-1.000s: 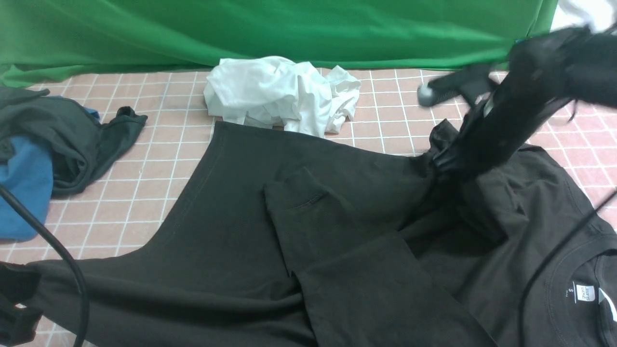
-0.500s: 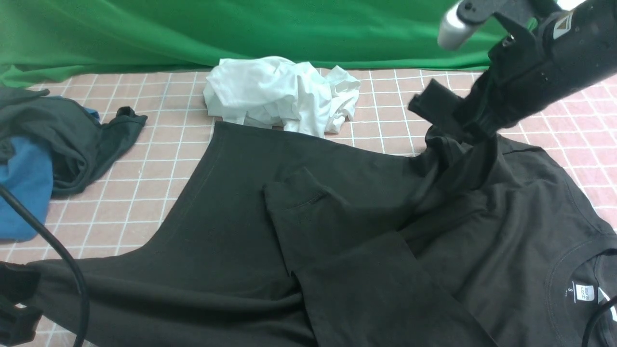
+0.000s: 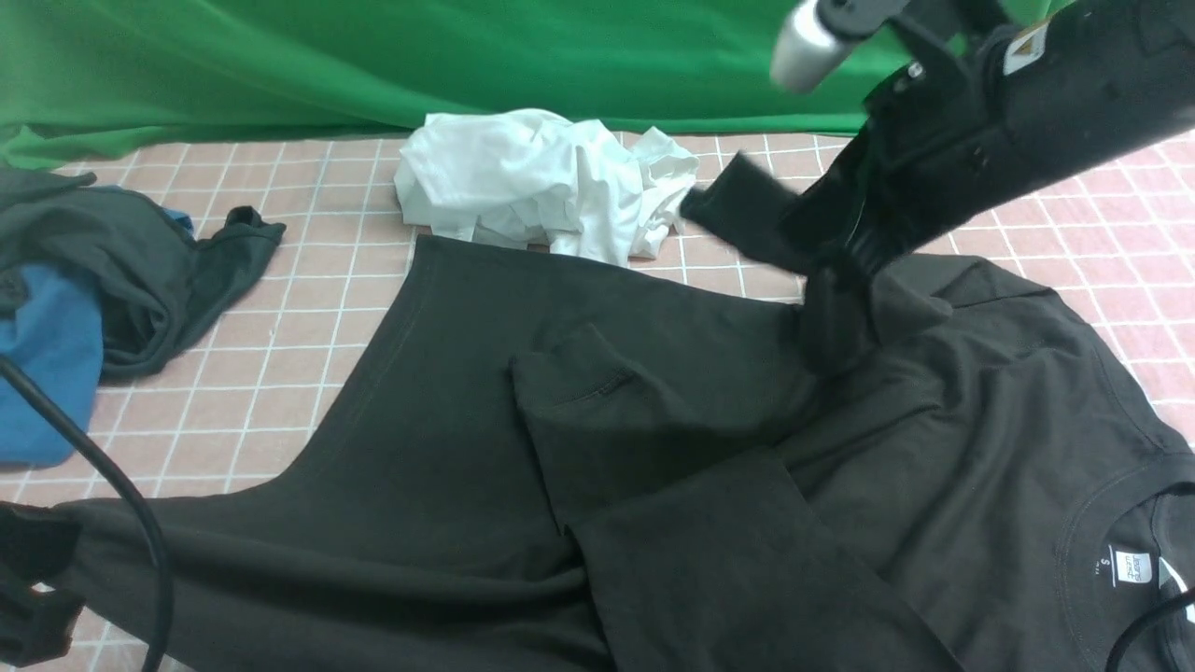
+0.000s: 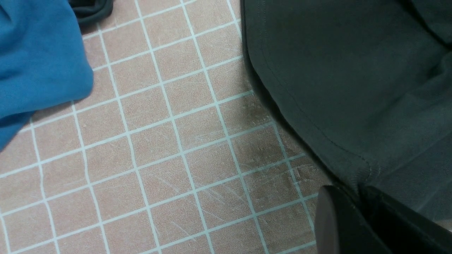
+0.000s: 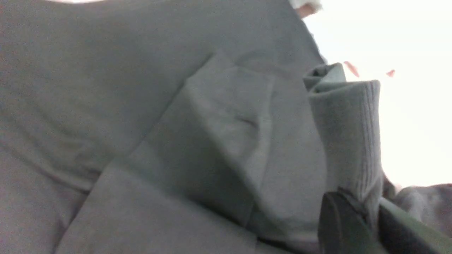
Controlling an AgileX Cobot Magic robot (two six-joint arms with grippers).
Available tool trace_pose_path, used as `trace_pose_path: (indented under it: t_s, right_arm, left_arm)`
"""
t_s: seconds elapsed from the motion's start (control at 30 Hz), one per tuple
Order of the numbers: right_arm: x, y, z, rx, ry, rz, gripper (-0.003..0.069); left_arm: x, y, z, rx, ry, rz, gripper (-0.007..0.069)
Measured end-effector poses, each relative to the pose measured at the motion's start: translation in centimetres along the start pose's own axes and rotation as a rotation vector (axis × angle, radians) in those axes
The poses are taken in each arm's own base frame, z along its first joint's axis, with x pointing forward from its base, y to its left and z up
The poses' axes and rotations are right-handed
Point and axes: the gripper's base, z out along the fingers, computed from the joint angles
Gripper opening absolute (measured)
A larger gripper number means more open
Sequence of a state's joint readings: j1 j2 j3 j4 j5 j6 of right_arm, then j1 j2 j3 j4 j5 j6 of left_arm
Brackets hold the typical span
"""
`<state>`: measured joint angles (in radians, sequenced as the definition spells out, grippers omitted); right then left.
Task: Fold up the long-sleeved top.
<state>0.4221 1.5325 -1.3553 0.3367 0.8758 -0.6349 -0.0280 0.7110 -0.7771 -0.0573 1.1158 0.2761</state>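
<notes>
Long-sleeved top (image 3: 448, 448), soft black-brown knit, spread across the pink gridded worktop (image 3: 280, 373).
Right hand (image 3: 838, 269) is clamped tight on its ribbed cuff (image 5: 348, 130), sleeve lifted above the body; left hand (image 4: 356, 218) pinches the stitched hem corner. Crumpled white garment (image 3: 551, 177) lies just behind; blue shirt (image 3: 42, 364) and greenish-grey garment (image 3: 140, 271) sit well left.

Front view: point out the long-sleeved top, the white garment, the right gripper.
long-sleeved top (image 3: 448, 411), front view, flat body panel
white garment (image 3: 532, 177), front view, crumpled middle
right gripper (image 3: 840, 266), front view, between fingertips on sleeve
</notes>
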Motion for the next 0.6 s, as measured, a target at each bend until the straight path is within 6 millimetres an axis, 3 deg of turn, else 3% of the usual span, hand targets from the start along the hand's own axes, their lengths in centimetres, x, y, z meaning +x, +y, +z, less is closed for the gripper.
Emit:
trace_pose_path:
  t_s: [0.33, 0.6]
  right_arm:
    - [0.1, 2.4, 0.3, -0.13, 0.057, -0.127, 0.0062]
    - [-1.3, 2.2, 0.4, -0.076, -0.072, 0.006, 0.0063]
  left_arm:
    - [-0.1, 0.0, 0.0, -0.002, -0.009, -0.001, 0.0035]
    - [-0.1, 0.0, 0.0, -0.003, -0.01, -0.001, 0.0035]
